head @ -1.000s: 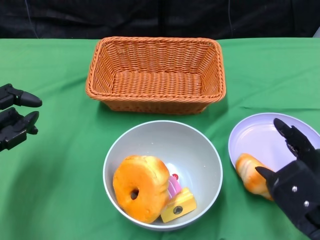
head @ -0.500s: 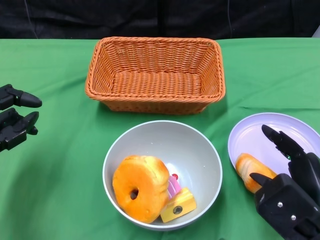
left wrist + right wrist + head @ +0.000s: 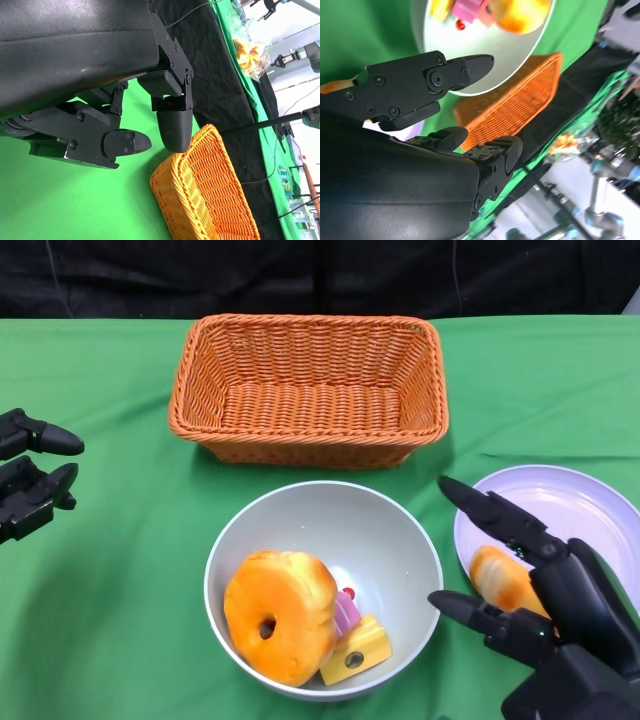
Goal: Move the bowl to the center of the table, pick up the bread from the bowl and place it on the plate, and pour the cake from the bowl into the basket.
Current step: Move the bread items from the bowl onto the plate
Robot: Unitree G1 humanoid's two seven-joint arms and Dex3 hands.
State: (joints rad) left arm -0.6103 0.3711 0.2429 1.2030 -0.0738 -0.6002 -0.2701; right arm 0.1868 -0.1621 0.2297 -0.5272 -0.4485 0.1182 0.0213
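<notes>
Seemingly the bread step is done: the glossy, crusty bread roll [image 3: 505, 581] lies on the smooth pale lilac plate [image 3: 580, 510], at its near-left edge. The right robot hand [image 3: 545, 615] hovers over it empty, fingers spread, reaching toward the grey bowl [image 3: 405, 540] just beside the plate. The bowl, near mid-surface, holds a soft orange ring cake [image 3: 280, 615] and a yellow-pink wedge [image 3: 355, 645]. Next comes gripping the bowl's thin, slick rim and tipping it into the stiff woven wicker basket [image 3: 310, 390] behind. The left robot hand [image 3: 30, 480] hovers apart, fingers loosely parted, above the green cloth surface [image 3: 110, 580].
</notes>
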